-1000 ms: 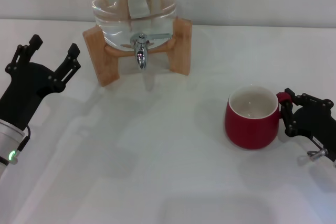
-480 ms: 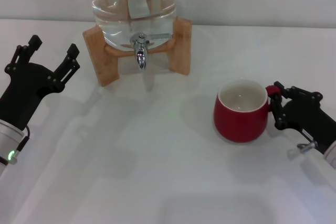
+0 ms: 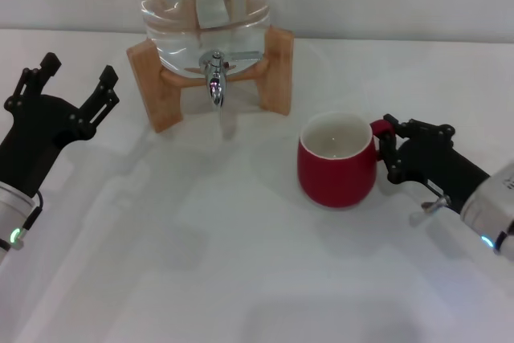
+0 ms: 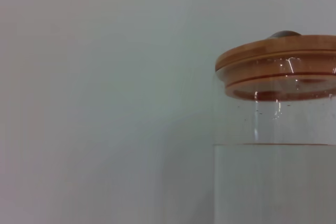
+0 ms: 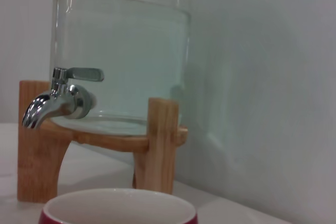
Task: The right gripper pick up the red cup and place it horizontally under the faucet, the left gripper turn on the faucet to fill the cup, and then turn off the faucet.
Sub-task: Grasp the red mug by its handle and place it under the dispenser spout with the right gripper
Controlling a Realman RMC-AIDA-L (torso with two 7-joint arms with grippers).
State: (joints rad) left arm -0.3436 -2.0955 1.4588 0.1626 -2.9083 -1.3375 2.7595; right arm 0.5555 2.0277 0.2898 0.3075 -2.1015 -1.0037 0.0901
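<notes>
Right of frame centre, the right gripper [image 3: 391, 153] pinches the red cup [image 3: 337, 160] by its handle, mid-carry; next it must reach under the faucet [image 3: 214, 76], upper centre, while the left gripper [image 3: 74, 90] waits spread wide at left.

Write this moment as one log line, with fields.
right gripper: shut on cup handle | cup: upright, right of faucet | left gripper: open, idle
</notes>
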